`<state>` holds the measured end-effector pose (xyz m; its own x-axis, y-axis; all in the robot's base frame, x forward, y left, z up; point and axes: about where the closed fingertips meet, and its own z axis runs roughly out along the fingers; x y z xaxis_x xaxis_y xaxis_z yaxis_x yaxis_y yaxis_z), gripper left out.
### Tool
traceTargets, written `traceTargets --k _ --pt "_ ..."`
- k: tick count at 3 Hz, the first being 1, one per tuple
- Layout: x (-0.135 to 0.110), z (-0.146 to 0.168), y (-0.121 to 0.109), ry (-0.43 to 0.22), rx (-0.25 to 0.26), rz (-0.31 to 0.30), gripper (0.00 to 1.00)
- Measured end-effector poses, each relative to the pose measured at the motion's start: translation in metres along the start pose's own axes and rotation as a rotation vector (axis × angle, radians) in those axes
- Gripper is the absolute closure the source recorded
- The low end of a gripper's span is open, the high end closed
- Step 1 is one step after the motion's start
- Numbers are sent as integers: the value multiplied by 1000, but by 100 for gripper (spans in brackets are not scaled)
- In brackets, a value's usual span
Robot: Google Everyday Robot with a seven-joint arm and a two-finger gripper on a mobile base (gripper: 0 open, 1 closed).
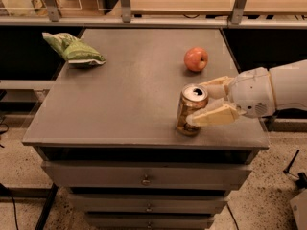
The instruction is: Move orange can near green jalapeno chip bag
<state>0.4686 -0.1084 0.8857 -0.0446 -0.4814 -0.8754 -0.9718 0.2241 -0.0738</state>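
Grey laminate made up the tabletop [134,90] we looked down on, set over a stack of drawers [144,176] of the same dull colour. We found the orange can [185,104] standing upright near the front edge, toward the front right corner, its silver top and opening facing up. The gripper [196,104] sat level with the can, at the end of a bulky white arm [268,92] that crossed the right edge of the tabletop. Its two cream fingers [216,115] lay one on each side of the can — the nearer one across the can's front right flank, the farther one by the rim at the back. The gap between them was still wider than the can, so we read the jaws as still closing on the can. The can's base rested on the tabletop.

We saw the green jalapeno chip bag [74,50] lying flat and crumpled close to the back left corner, well apart from the can, with most of the bare surface between them. A red-orange apple [196,59] rested toward the right edge, behind the can and nearer the back — close to the farther finger, yet apart from it and from the can.
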Motion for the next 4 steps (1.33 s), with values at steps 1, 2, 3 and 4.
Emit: traceTargets --k 1,2,3,4 --pt "0 3 1 5 -11 29 62" --pt "-1 4 2 5 -14 27 85" --pt "-2 6 3 5 -17 24 100" --pt "-2 6 2 4 -17 23 100"
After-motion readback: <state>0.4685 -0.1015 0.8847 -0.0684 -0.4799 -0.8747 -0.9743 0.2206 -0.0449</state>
